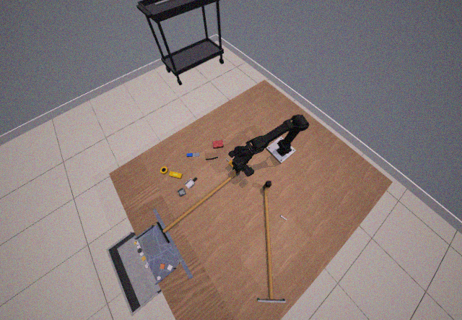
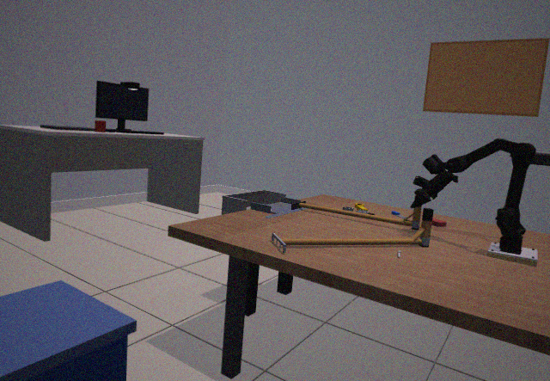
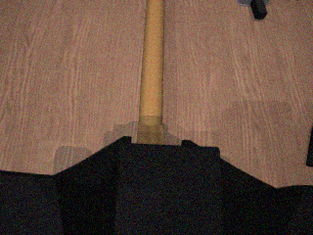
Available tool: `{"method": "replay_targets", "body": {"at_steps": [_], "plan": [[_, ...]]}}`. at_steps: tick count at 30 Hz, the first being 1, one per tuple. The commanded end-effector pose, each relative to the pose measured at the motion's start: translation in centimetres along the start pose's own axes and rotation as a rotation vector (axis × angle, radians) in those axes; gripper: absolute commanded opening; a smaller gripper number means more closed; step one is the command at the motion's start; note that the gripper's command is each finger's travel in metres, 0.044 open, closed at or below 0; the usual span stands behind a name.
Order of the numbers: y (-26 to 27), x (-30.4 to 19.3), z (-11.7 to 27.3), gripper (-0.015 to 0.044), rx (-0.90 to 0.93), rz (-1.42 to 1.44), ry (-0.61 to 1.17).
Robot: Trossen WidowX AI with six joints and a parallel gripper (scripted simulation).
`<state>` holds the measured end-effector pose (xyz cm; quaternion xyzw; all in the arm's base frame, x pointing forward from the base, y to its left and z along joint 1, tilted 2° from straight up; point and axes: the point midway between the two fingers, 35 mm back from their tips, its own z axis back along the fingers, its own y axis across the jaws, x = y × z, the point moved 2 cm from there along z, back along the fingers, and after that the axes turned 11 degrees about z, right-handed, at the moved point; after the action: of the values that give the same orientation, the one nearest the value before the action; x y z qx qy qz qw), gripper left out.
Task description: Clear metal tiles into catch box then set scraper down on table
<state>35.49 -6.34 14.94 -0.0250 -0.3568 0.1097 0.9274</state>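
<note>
My gripper (image 1: 235, 172) (image 2: 416, 208) is shut on the grip end of the long scraper (image 1: 200, 202) (image 2: 355, 213) (image 3: 153, 64); the fingertips are hidden in the wrist view. Its wooden handle runs to a black blade (image 1: 167, 237) over the near part of the steel bench plate (image 1: 158, 249). Whether the blade touches the plate I cannot tell. An orange tile (image 1: 162, 266), a white tile (image 1: 170, 267) and another pale tile (image 1: 159, 278) are on the plate, to one side of the blade. Several more tiles (image 1: 143, 258) form a row along the border with the catch box (image 1: 121, 275).
A second wooden-handled tool (image 1: 267, 242) (image 2: 355, 242) with a grey head lies on the table. A red block (image 1: 217, 144) (image 2: 438, 223), a blue item (image 1: 190, 154), a yellow ring (image 1: 163, 170), a yellow item (image 1: 175, 175) and a grey-white tool (image 1: 190, 183) lie on the scraper's other side.
</note>
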Motion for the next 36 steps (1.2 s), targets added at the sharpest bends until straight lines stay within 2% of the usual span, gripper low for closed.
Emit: {"method": "replay_targets", "body": {"at_steps": [1,36], "plan": [[0.2,-0.4,0.6,0.0,0.0,0.006,-0.011],[1.8,-4.4,2.5,0.0,-0.002,0.005,-0.013]]}}
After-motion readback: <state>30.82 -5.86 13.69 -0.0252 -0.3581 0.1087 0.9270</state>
